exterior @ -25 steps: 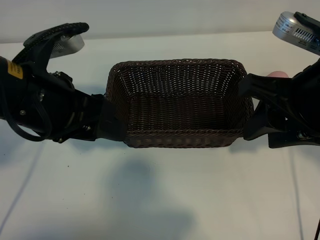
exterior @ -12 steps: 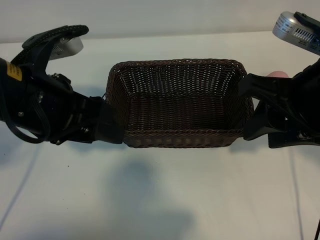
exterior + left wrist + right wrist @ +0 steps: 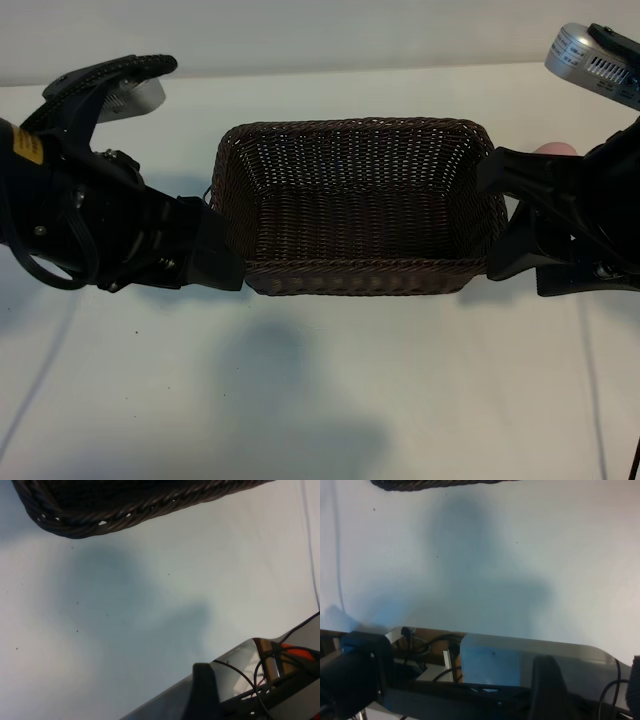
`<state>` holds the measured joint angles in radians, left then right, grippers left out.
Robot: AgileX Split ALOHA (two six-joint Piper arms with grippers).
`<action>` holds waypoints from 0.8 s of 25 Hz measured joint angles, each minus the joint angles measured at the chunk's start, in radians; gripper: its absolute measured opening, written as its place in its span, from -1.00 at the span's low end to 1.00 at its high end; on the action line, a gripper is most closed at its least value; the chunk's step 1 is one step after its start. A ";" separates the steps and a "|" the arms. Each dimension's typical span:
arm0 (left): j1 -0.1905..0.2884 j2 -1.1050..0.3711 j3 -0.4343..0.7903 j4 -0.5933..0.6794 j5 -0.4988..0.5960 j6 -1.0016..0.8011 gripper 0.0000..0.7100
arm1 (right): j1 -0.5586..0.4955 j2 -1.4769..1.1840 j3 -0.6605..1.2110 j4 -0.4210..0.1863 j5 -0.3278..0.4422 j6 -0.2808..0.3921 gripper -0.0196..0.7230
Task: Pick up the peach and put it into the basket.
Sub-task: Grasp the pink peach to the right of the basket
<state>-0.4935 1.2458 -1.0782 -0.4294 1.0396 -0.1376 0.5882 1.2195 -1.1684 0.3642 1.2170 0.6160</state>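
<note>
The dark brown woven basket (image 3: 360, 205) sits empty at the middle of the white table; its rim also shows in the left wrist view (image 3: 125, 510) and the right wrist view (image 3: 430, 484). The peach (image 3: 556, 149), pale pink, peeks out behind the right arm, just past the basket's right end. My left gripper (image 3: 228, 240) hangs open well above the table by the basket's left end, one finger (image 3: 204, 692) showing with nothing beside it. My right gripper (image 3: 498, 215) stands open at the basket's right end, its fingers (image 3: 547, 692) empty.
Thin shadows lie on the table at the near left (image 3: 40, 390) and near right (image 3: 592, 380). The table's front edge (image 3: 530, 642) shows in the wrist views, with wiring below it. Bare white table (image 3: 330, 400) lies in front of the basket.
The left arm has shifted slightly, its gripper drawing a little to the left and toward the front along the basket's left end. The right arm, the basket and the peach have not moved.
</note>
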 joint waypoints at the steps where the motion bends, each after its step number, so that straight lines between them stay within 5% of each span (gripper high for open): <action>1: -0.008 0.000 0.000 0.004 -0.001 0.000 0.50 | 0.000 0.000 0.000 0.000 0.000 0.000 0.11; 7: -0.078 0.000 0.000 0.011 -0.025 -0.006 0.50 | 0.000 0.000 0.000 0.000 0.000 0.000 0.11; 20: -0.084 0.000 0.000 0.015 -0.019 -0.016 0.50 | 0.000 0.000 0.000 0.000 0.000 0.000 0.11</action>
<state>-0.5776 1.2458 -1.0782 -0.4139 1.0210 -0.1534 0.5882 1.2195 -1.1684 0.3642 1.2170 0.6160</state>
